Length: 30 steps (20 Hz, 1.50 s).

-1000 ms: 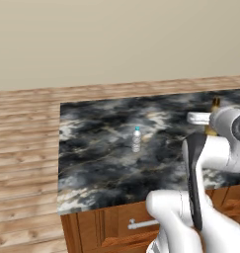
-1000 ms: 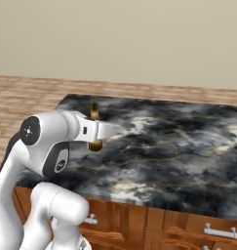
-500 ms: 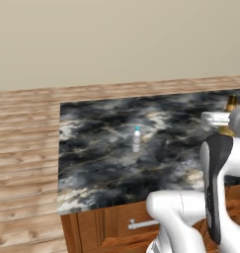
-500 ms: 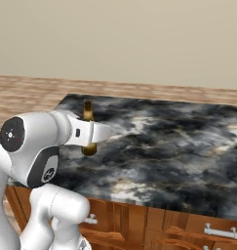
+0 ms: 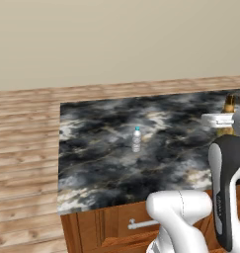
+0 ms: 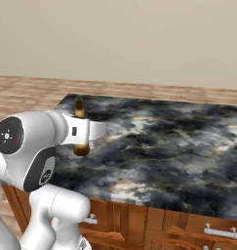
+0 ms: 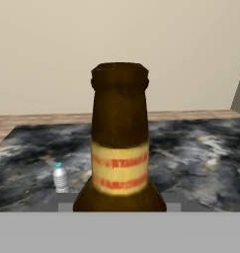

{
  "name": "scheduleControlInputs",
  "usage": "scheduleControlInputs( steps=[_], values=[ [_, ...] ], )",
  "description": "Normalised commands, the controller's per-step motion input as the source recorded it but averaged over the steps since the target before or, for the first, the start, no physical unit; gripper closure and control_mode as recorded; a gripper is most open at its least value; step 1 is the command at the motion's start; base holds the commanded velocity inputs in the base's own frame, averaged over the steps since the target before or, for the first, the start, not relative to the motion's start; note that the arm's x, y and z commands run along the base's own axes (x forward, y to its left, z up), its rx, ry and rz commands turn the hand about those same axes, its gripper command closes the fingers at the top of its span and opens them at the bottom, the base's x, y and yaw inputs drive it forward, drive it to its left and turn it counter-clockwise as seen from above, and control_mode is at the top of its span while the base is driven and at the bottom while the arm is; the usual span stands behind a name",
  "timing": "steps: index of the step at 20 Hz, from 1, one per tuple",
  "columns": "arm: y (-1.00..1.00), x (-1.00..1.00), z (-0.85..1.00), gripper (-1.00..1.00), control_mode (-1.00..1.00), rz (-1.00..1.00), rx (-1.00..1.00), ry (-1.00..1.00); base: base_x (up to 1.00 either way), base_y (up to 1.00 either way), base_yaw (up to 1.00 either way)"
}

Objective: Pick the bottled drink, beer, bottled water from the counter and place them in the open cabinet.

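Beige wall and wood-plank floor behind, counter [image 5: 101, 148] with the marbled stone top in the middle of the left base view. Taking the counter as landmark and going left to right: left of it just floor planks; near the middle of its top the bottled water [image 5: 136, 139] stands upright, alone, well apart from everything else; over its right part the gripper [image 5: 218, 120] is clamped on the beer [image 5: 227, 111], bottle upright, base looks lifted off the stone. Right base view shows the same grip, gripper [image 6: 88, 132] around the amber body, neck sticking up. Hand view has the beer [image 7: 120, 143] up close, yellowish label facing the camera, water bottle far behind on the counter top.

Risks, as judgement: grip sits around the middle of a tall narrow bottle, so a fast swing toward the cabinet could tilt or slip it; neck could clip a shelf edge or door on entry. Cabinet position can't be judged from these frames.
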Motion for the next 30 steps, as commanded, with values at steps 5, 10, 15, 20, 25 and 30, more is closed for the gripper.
scheduleControlInputs(
  steps=[5,10,15,20,25,30],
  values=[
    [0.35,0.0,0.02,1.0,-1.0,0.03,0.0,0.0,0.0,0.0,0.0],
    [0.08,0.0,0.0,1.0,1.0,0.0,0.0,0.0,-0.17,-0.03,-0.01],
    [0.0,0.0,0.0,1.0,1.0,0.0,0.0,0.0,-0.89,-0.62,-0.36],
    [0.0,0.0,0.0,1.0,1.0,0.0,0.0,0.0,-0.67,-0.55,-0.61],
    [0.0,0.0,0.0,1.0,1.0,0.0,0.0,0.0,-0.32,-0.38,-0.76],
    [0.0,0.0,0.0,1.0,1.0,0.0,0.0,0.0,-0.11,-0.13,-0.89]
  ],
)
